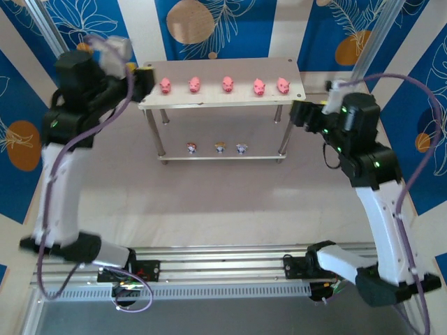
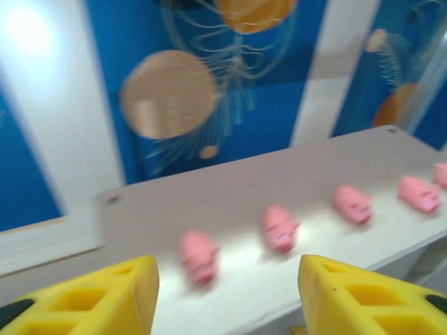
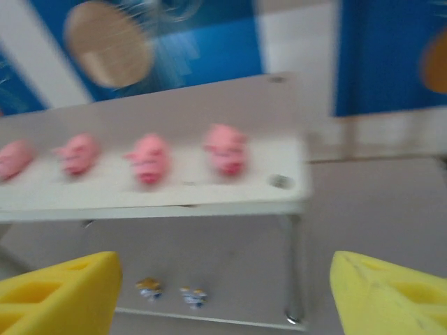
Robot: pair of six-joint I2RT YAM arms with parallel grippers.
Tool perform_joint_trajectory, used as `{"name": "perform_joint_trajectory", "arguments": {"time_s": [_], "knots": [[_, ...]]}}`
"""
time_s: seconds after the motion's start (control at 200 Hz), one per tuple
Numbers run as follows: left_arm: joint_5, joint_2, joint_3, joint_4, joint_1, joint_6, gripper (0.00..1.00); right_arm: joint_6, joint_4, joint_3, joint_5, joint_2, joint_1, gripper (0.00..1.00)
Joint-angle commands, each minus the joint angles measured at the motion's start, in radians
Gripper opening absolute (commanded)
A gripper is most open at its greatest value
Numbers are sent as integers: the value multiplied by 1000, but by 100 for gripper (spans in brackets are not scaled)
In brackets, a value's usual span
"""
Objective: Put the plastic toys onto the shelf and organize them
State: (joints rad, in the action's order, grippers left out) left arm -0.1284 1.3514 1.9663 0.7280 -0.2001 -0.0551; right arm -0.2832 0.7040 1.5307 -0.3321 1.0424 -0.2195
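Evidently the sorting was all but done. We logged the shelf [image 1: 209,100] at the far middle of the table, carrying every plastic toy we could count. Five pink pigs [image 1: 227,84] were spaced in a row along its top board, and three small figurines [image 1: 219,147] sat side by side on the lower board [image 1: 265,156].

The left gripper [image 1: 143,79] hung at the shelf's left end, jaws parted and empty. From its own camera the yellow fingers [image 2: 105,296] framed the nearest pig without touching it. The right gripper [image 1: 299,112] stood just off the right end, spread wide, with nothing between its pads [image 3: 63,293] (that wrist view was blurred, so fine detail was lost).

We judged this the let-go-and-clear stage. The next move, as we read it, called for drawing both arms back without clipping the board edges or the slim legs, since a nudge could topple the row.

Surface: pale grey table [image 1: 209,202], matte, with aluminium rails [image 1: 230,255] along the near edge.
Room: blue backdrop [image 1: 230,28] printed with white leaves and tan discs, with white bands between the panels.
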Motion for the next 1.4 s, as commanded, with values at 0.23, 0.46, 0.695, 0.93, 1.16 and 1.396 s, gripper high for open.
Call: {"name": "perform_joint_trajectory", "arguments": {"time_s": [0.23, 0.46, 0.695, 0.93, 1.16, 1.396], "knots": [[74, -336, -783, -238, 248, -41, 100, -164, -54, -472, 110, -199, 520, 99], [95, -339, -1281, -709, 255, -81, 100, -206, -203, -705, 129, -196, 584, 99], [83, -179, -1633, -1362, 254, -57, 100, -227, -281, -772, 125, -170, 581, 99], [67, 37, -1650, -1607, 230, 15, 100, -208, -328, -782, 97, -96, 534, 99], [99, 222, -1769, -2002, 206, 33, 100, -170, -506, -889, 47, -134, 427, 99], [64, 245, -1779, -2061, 197, 57, 100, 5, -972, -1148, 49, -169, 258, 99]]}}
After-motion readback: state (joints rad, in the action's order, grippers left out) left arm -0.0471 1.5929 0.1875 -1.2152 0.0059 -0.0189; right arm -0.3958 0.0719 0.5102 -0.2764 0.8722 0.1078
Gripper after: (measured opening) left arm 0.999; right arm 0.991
